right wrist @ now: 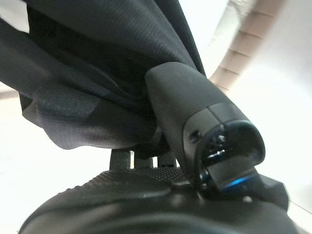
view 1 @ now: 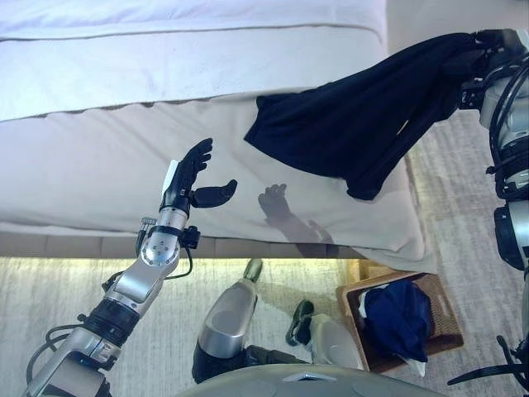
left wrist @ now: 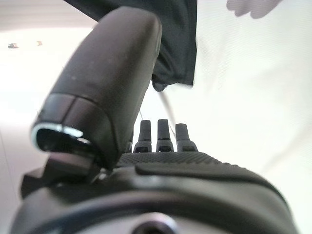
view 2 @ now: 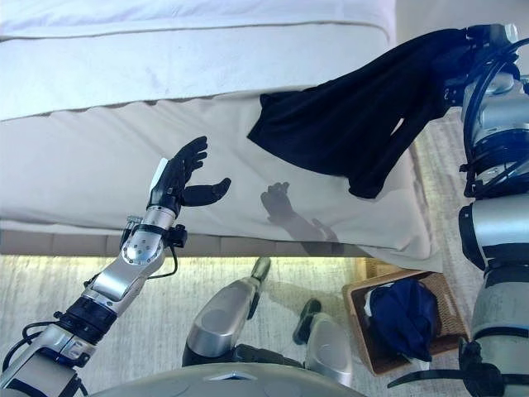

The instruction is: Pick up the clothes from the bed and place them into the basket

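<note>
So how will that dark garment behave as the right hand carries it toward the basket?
Probably floppy: the dark garment sags from the right hand down to the bed. Likely light. Its trailing end may drag or miss the basket.

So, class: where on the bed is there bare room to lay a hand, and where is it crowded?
Bare sheet on the bed runs around the open left hand. The near right side is crowded: the dark garment hangs there from the right hand. The basket already holds dark blue clothes.
</note>
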